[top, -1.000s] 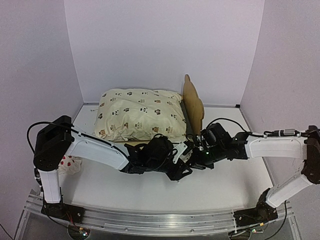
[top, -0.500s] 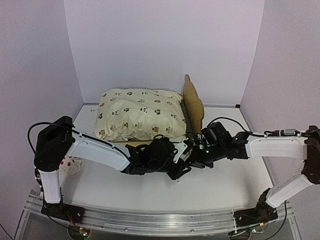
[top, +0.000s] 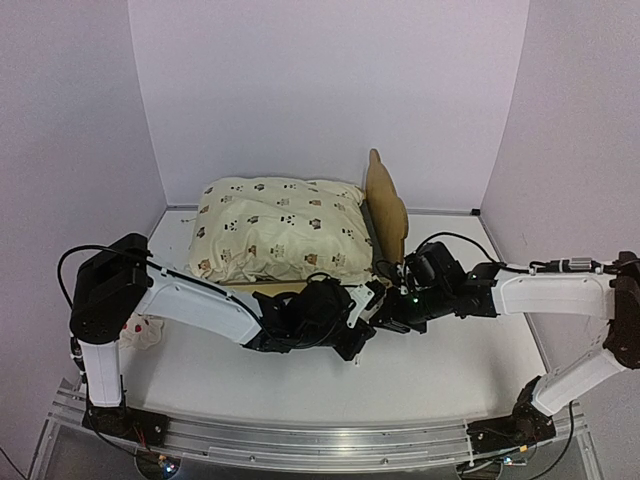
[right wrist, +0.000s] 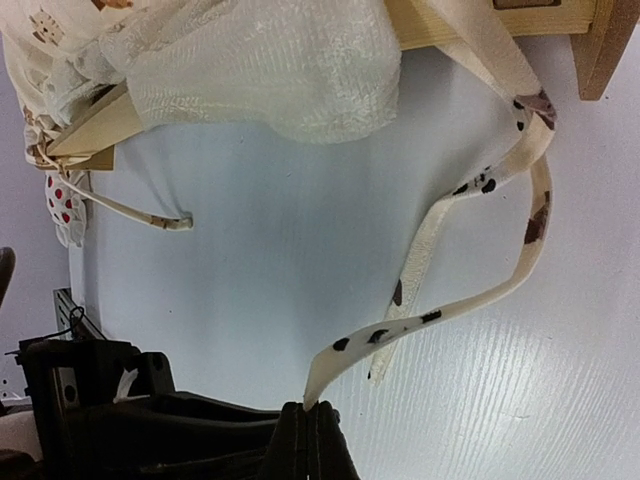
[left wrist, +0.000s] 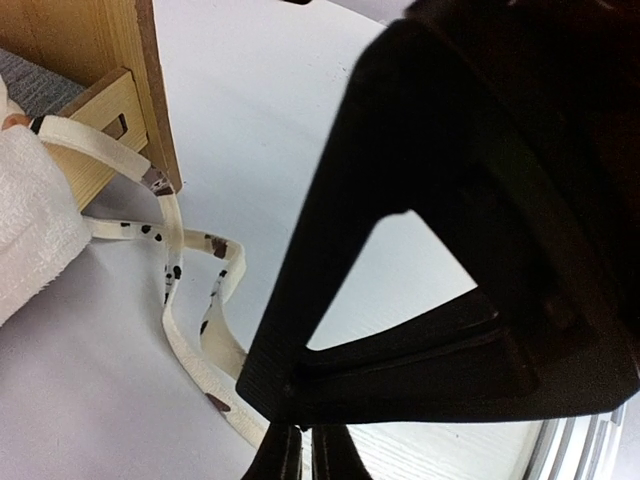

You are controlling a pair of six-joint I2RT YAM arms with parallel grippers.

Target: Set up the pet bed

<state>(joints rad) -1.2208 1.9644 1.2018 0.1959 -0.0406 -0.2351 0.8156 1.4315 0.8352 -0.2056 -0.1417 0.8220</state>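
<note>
The pet bed stands at the back of the table, its bear-ear headboard on the right and the cream bear-print cushion lying on it. Both grippers meet at the bed's near right corner. My right gripper is shut on the end of a cream spotted tie strap that loops down from the cushion by the plywood leg. My left gripper is closing at the same strap end; a second tie strap that runs from the bed's corner post hangs loose. The right gripper's black body fills much of the left wrist view.
A small white pillow with red spots lies at the left edge of the table beside the left arm; it also shows in the right wrist view. Another thin tie hangs from the cushion's near left corner. White walls enclose the table.
Both grippers have barely moved; the right one still holds its strap, and the left one is closing at the same end. The bed and cushion have not moved.
</note>
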